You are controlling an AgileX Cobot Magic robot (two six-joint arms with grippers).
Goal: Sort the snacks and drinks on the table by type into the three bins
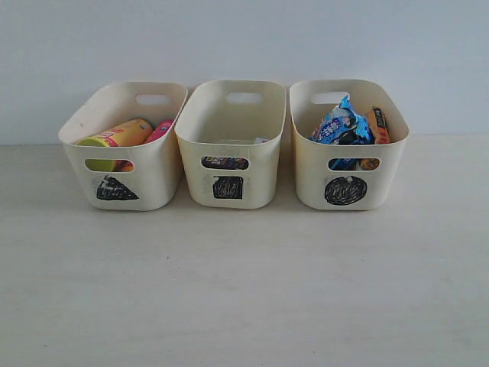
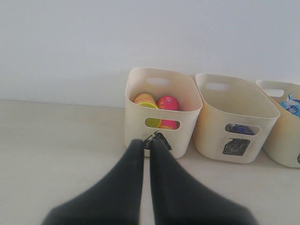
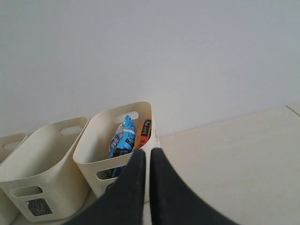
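Well, nearest my wrist cameras I see the left gripper (image 2: 146,142) and right gripper (image 3: 144,151), each with its fingers pressed together. Beyond them, on the table (image 1: 244,290), the three bins stand in a row. The triangle bin (image 1: 157,183) holds the yellow-orange tube (image 1: 122,134) and pink tube (image 1: 161,130). The square bin (image 1: 260,180) shows a dark carton (image 1: 224,163) through its handle slot. The circle bin (image 1: 309,180) holds the blue bag (image 1: 341,126) and orange packet (image 1: 379,125).

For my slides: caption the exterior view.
Sorted: chip tubes in triangle bin, cartons in square bin, packets in circle bin.
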